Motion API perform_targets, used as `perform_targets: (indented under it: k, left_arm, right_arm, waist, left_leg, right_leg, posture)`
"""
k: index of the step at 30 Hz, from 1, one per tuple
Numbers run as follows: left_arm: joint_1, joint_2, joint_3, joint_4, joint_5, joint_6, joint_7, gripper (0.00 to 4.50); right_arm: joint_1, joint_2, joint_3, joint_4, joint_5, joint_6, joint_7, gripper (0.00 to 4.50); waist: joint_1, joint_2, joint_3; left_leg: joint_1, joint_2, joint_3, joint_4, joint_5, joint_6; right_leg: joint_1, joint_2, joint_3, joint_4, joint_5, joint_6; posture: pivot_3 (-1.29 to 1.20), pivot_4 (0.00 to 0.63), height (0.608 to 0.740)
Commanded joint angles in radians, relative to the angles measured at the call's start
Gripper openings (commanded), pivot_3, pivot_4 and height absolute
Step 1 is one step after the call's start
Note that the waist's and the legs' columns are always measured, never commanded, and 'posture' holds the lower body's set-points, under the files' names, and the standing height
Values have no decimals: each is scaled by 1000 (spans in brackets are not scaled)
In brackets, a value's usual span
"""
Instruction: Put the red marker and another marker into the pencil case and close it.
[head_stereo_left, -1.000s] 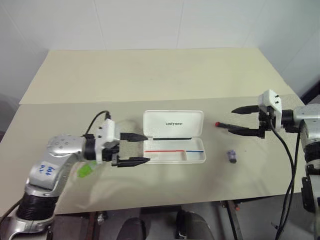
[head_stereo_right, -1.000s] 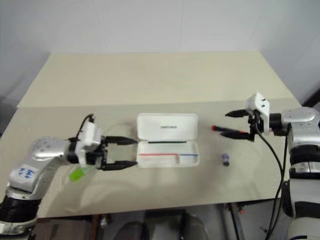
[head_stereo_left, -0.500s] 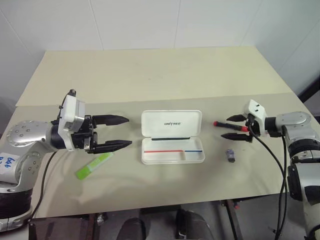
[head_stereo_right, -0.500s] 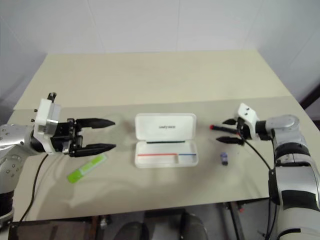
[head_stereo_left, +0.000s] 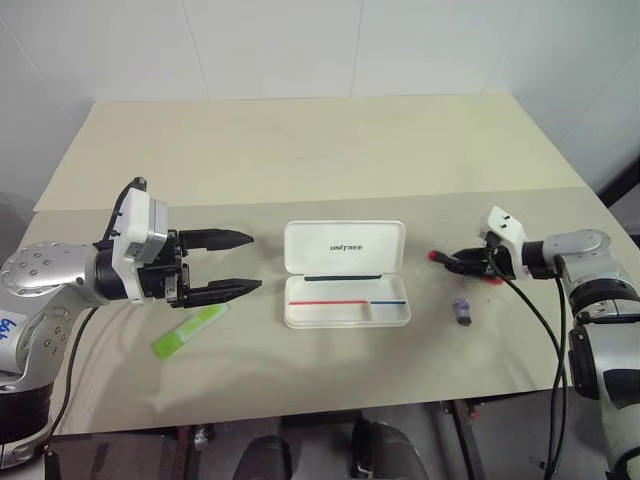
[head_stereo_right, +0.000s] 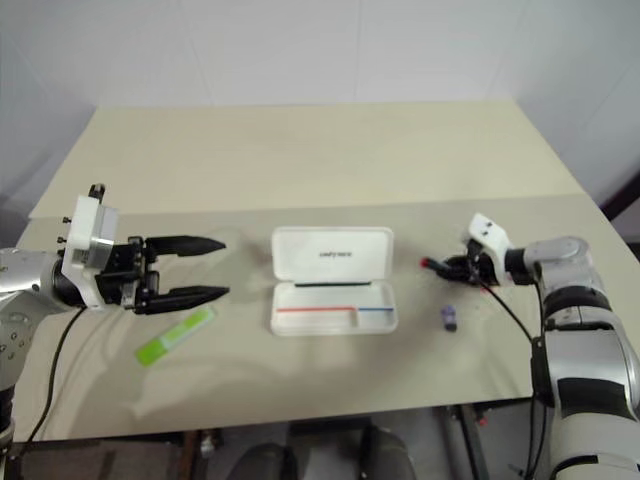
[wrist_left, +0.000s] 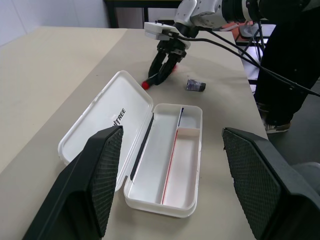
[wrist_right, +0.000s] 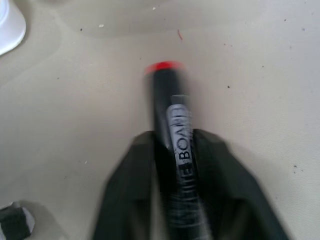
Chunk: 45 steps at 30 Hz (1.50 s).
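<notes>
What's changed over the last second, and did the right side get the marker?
The right gripper came down and shut on the red marker, which lies on the table. The left gripper pulled back leftward, uncovering the green highlighter, and is open. The pencil case, open, and highlighter stayed put.

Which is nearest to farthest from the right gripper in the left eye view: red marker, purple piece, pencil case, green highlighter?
1. red marker: in the right gripper
2. purple piece: just beside it, nearer the robot
3. pencil case: centre
4. green highlighter: far left
</notes>
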Motion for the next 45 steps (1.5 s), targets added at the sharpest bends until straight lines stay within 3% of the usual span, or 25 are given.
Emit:
perform_targets:
  k: [1, 8, 14, 17, 20, 26, 29, 34, 45]
  left_arm:
    - [2, 11, 21, -38, -16, -14, 4, 3408]
    - [24, -6, -17, -17, 16, -56, -9, 3408]
    - [59, -13, -29, 11, 39, -97, -27, 3408]
    - [75, -18, -32, 26, 47, -114, -35, 3408]
    - [87, -23, -37, 39, 57, -133, -38, 3408]
    - [113, -34, -40, 28, 68, -149, -29, 3408]
    - [135, -34, -37, 13, 68, -155, -23, 3408]
    - [143, -33, -34, 0, 64, -153, -10, 3408]
    - [157, -46, -43, -21, 60, -150, 25, 3408]
  right_arm:
    - [6, -26, -7, -1, -18, -19, -38, 574]
    - [-33, -18, -62, -51, 48, -57, 11, 574]
    - [-41, -51, -103, -185, 137, -19, 183, 574]
    - [36, -69, -95, -386, 208, 74, 292, 574]
    - [157, -81, -75, -734, 347, 292, 312, 574]
    - [329, -51, -33, -1215, 519, 569, 232, 574]
    - [372, 3, 18, -1356, 559, 632, 185, 574]
    - [386, 43, 67, -1395, 549, 641, 156, 574]
    - [271, 204, 244, -1141, 303, 369, 73, 574]
  waist:
    - [0, 0, 0]
    - [-4, 2, 1]
    - [-11, 3, 2]
    - [-9, 3, 2]
    - [-1, 3, 2]
    - [3, 3, 1]
    - [1, 1, 1]
    - [6, 0, 0]
    - [1, -1, -1]
  left_leg:
    - [0, 0, 0, 0, 0, 0]
    - [0, 0, 0, 1, 0, 0]
    - [0, 0, 0, -2, 0, 0]
    - [0, 0, 0, -4, 0, 0]
    - [0, 0, -1, -5, 0, -1]
    - [-1, 0, 0, -5, 0, -1]
    - [-1, 1, 0, -6, 0, -1]
    - [-1, 0, 1, -5, 0, -1]
    - [-1, 0, 2, -6, 0, -1]
  right_leg:
    - [0, 0, 0, 0, 0, 0]
    - [0, 0, 0, 0, 0, 0]
    - [-1, 0, 0, -1, 0, 0]
    - [-1, 0, -1, -2, 0, 0]
    - [-1, 1, -1, -3, 0, 0]
    - [-3, 0, -1, -3, 0, 0]
    - [-3, 1, -1, -2, 0, 0]
    - [-3, 0, -1, -2, 0, 0]
    - [-6, 1, -1, 1, 0, 0]
  posture:
    - [0, 150, 740]
    - [0, 150, 740]
    - [0, 150, 740]
    - [0, 150, 740]
    - [0, 150, 740]
    - [0, 150, 740]
    - [0, 150, 740]
    - [0, 150, 740]
    - [0, 150, 740]
